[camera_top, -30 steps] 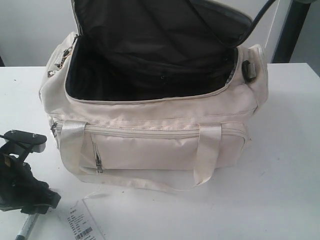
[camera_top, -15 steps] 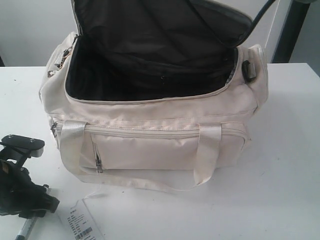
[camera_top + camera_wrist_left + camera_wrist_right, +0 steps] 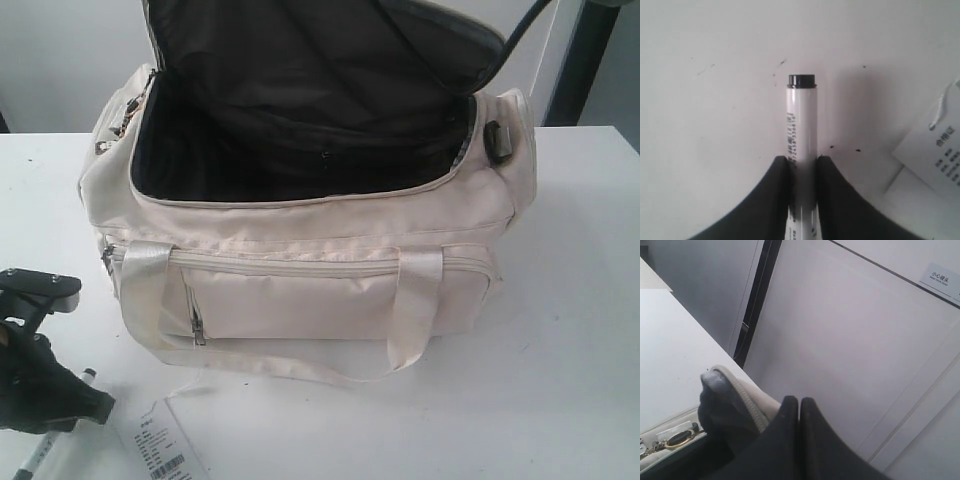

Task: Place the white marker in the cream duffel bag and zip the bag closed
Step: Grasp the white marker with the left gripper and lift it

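I am risking the white marker (image 3: 801,120) pivoting or slipping out on the lift, since my left gripper (image 3: 802,167) is clenching it only across the slim barrel, well back from its tip; it is sitting between the jaws, down at the table (image 3: 560,400), at seven o'clock from the cream duffel bag (image 3: 300,290)
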Robot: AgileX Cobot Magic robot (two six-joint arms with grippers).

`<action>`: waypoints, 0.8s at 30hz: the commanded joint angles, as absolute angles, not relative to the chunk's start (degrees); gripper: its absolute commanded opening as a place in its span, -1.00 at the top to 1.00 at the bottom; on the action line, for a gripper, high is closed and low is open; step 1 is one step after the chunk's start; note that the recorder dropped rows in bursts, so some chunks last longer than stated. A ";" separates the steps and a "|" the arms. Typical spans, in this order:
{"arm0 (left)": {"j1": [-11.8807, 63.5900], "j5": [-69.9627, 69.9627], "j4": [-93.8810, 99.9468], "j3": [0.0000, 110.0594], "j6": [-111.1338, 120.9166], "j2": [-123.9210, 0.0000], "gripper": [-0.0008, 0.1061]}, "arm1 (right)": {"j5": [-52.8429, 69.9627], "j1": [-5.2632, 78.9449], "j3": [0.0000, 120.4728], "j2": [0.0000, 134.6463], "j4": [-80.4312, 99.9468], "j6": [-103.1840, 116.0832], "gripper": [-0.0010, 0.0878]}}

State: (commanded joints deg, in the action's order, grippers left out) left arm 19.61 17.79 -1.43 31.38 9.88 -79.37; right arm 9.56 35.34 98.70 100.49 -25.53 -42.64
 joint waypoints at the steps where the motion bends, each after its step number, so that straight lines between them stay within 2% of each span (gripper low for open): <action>1: 19.61 18.24 -1.43 31.38 10.31 -78.37 0.99 | 9.56 35.34 98.70 100.49 -25.53 -42.64 0.98; 12: 19.61 18.64 -2.05 31.38 10.73 -61.84 0.99 | 9.56 35.34 98.70 100.49 -25.53 -42.64 0.98; 24: 19.61 2.82 -2.28 31.38 10.36 -50.03 0.99 | 9.56 35.34 98.70 100.49 -25.53 -42.64 0.98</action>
State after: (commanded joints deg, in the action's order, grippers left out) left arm 19.61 2.82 -2.28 31.38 10.36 -50.03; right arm 9.56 35.34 98.70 100.49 -25.53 -42.64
